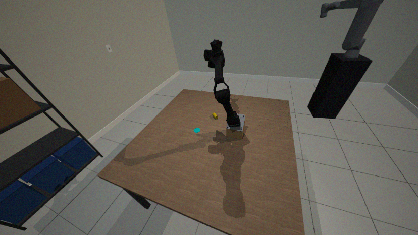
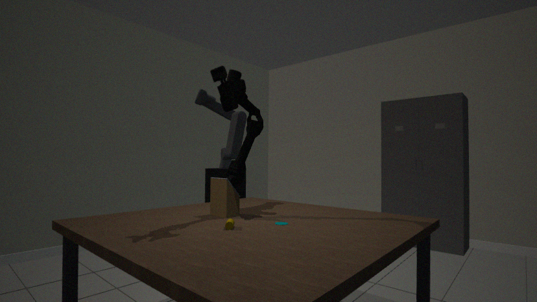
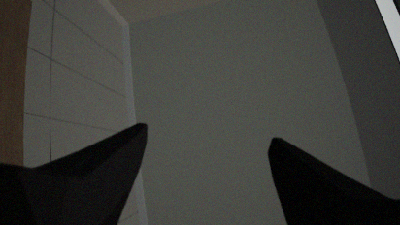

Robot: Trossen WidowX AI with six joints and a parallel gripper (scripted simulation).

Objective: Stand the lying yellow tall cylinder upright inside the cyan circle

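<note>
The yellow cylinder (image 1: 215, 116) (image 2: 229, 224) lies on its side on the wooden table (image 1: 175, 175) (image 2: 262, 262). The flat cyan circle (image 1: 197, 130) (image 2: 281, 223) lies a short way from it, with nothing standing on it. My gripper (image 3: 210, 139) is open and empty in the wrist view, its two dark fingers wide apart with only wall and floor behind them. The arm holds it high above the table, well away from the cylinder. In the top and exterior views the fingers themselves are hard to make out against the dark arm.
The arm's base stands on a wooden block (image 2: 221, 196) with a light plate on top (image 1: 242, 121), close to the cylinder. Away from the table stand a grey robot arm (image 1: 358, 28) on a black pedestal (image 1: 336, 87), a shelf rack with blue bins (image 1: 46, 172), and a grey cabinet (image 2: 424, 168).
</note>
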